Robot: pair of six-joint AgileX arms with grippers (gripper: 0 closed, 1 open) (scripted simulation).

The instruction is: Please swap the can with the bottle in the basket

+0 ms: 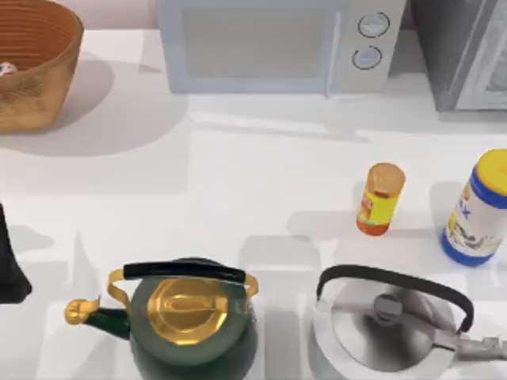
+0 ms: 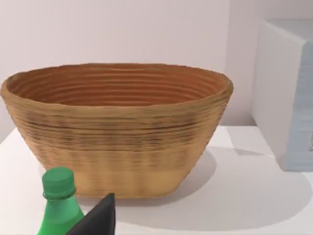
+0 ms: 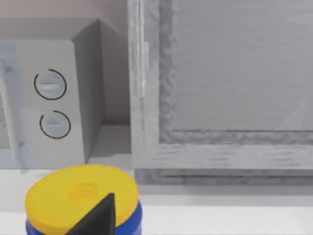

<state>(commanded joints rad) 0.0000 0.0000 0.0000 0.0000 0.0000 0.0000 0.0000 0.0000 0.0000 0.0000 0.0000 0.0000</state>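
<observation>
Basket (image 1: 32,75) sits at the table's far left corner, cut off by the top view's left and upper edges. From the left wrist view its outer wall and the ribbed far inside wall are plain, but the floor is hidden behind the near rim.

Can (image 1: 4,69): a white sliver with a dark fleck inside the basket, sliced by the frame edge, too little to make out markings.

Orange bottle (image 1: 381,198) stands upright on the right half, well apart from the basket, with open table all round it. A blue canister with yellow lid (image 1: 478,212) is near it, cut by the right edge.

Left gripper (image 2: 100,220): one dark wedge low in the left wrist view, just beside a green bottle (image 2: 58,205) that stands near the basket's foot. Cannot tell whether its jaws are apart or together.

Right gripper (image 3: 98,215): one dark wedge in front of the canister's lid; jaw state likewise cannot be told.

Front edge is crowded: green kettle (image 1: 190,321) and silver kettle (image 1: 388,321), both cut off below. Microwave (image 1: 277,43) and a grey appliance (image 1: 467,51) line the back. A broad bare strip runs across the middle of the table (image 1: 238,174).
</observation>
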